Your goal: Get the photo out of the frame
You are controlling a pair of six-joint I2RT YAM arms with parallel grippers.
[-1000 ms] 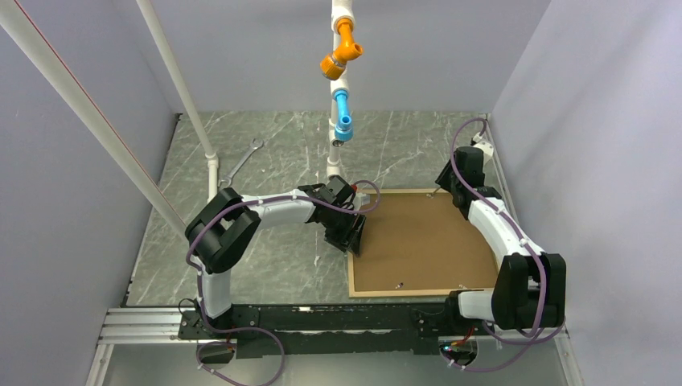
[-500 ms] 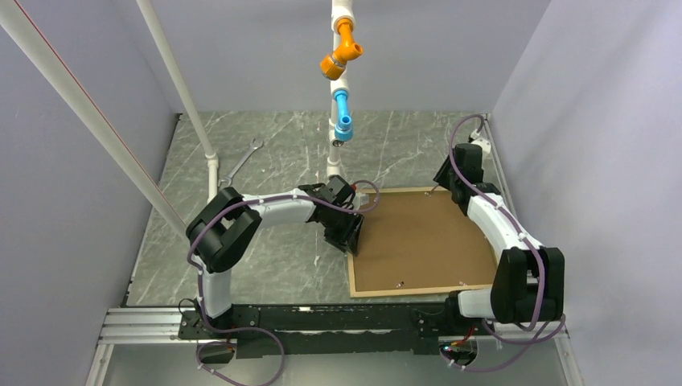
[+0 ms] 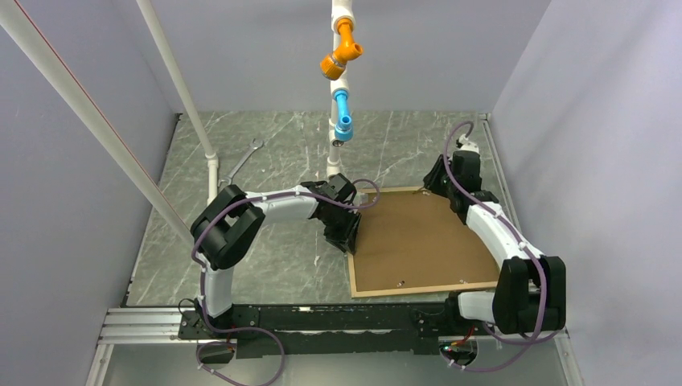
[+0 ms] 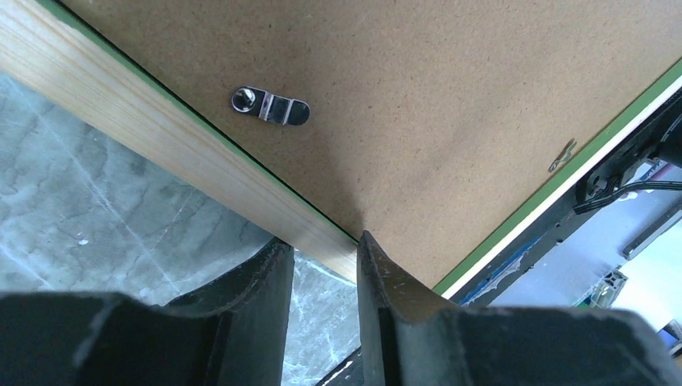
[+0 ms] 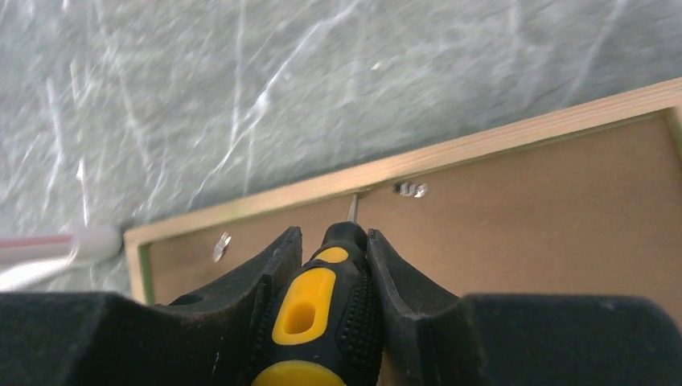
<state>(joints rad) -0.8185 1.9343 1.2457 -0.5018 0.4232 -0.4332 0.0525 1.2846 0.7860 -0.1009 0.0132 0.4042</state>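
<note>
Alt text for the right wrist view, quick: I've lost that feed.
The right gripper is shut on a black-and-yellow screwdriver, its tip at the frame's light wood edge beside the brown backing panel. Grey marble table lies beyond.

lab cell, plain partition walls point(image 3: 595, 121)

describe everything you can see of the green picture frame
The frame lies face down on the grey marbled table, right of centre. Its back shows a light wood rail with a thin green edge, around a brown fibreboard backing held by small metal clips. The left gripper straddles its left rail; the right gripper points a screwdriver at the far rail's inner edge.
</note>
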